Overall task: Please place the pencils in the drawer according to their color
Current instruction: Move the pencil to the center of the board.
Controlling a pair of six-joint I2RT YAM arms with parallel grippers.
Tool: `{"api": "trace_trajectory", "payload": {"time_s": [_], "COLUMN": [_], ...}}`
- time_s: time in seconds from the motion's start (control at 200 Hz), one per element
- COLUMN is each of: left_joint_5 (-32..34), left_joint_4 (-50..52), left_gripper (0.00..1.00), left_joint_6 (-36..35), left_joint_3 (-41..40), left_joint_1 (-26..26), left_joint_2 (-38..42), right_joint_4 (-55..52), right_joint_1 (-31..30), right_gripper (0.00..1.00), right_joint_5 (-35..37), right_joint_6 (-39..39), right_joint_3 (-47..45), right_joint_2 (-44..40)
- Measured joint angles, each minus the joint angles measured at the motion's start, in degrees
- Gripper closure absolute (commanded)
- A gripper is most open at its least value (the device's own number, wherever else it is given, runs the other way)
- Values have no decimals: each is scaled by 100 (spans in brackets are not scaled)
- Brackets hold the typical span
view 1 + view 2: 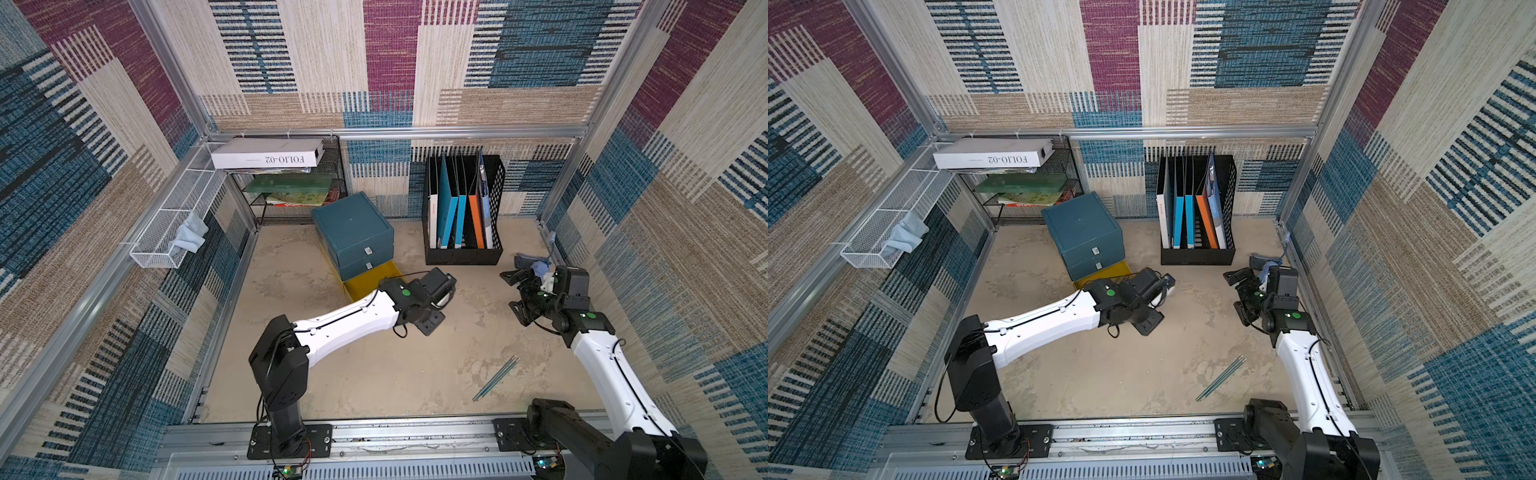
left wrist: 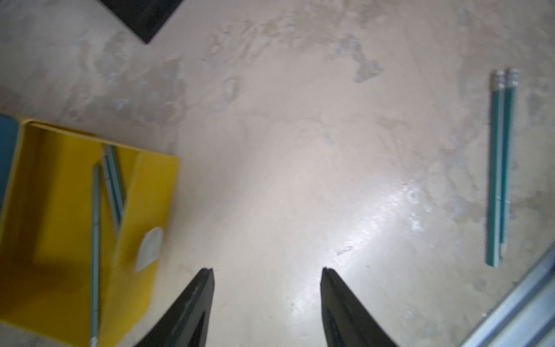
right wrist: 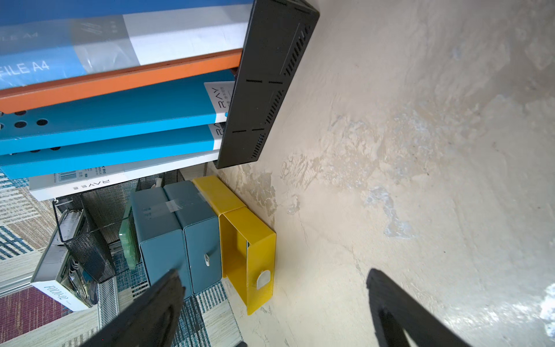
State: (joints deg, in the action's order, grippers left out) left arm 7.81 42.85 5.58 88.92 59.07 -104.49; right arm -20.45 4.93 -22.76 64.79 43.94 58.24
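A teal cabinet [image 1: 353,230] stands at the back of the table with its yellow bottom drawer [image 1: 365,284] pulled out. In the left wrist view teal pencils [image 2: 95,240] lie inside that drawer [image 2: 54,195]. Two more teal pencils [image 1: 496,377] lie side by side on the table near the front right, and both top views and the left wrist view [image 2: 499,168] show them. My left gripper [image 2: 267,275] hangs open and empty over bare table just beside the drawer. To the right, my right gripper [image 1: 514,293] is wide open and empty, facing the cabinet [image 3: 180,228].
A black file holder [image 1: 463,251] with upright folders stands at the back right. A wire shelf [image 1: 291,195] of books fills the back left corner, beside a white mesh basket [image 1: 174,224] holding a cloth. An aluminium rail [image 1: 395,432] runs along the front edge.
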Motion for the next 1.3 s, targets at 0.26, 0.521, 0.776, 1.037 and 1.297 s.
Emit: {"api": "trace_trajectory", "payload": {"time_s": [0.26, 0.521, 0.776, 1.037, 1.297], "left_joint_5": [-267, -671, -905, -909, -846], "left_joint_4": [122, 608, 1259, 2013, 2188], "left_gripper": [39, 38, 38, 38, 41], "left_joint_6": [297, 153, -26, -245, -273], "left_joint_3": [1097, 2643, 3720, 5023, 4887], "left_joint_1": [1196, 1600, 1637, 1626, 1425], "left_joint_2": [-1294, -2542, -3412, -4387, -4450], "right_joint_4": [-175, -334, -437, -621, -697], "right_joint_1": [4, 70, 138, 197, 225], "right_gripper": [1, 1, 1, 1, 1], "right_joint_5": [153, 313, 372, 387, 385], "right_joint_6": [-74, -109, -109, -109, -107], "right_joint_3": [372, 984, 1309, 1471, 1554], "right_joint_2": [251, 754, 898, 925, 914]}}
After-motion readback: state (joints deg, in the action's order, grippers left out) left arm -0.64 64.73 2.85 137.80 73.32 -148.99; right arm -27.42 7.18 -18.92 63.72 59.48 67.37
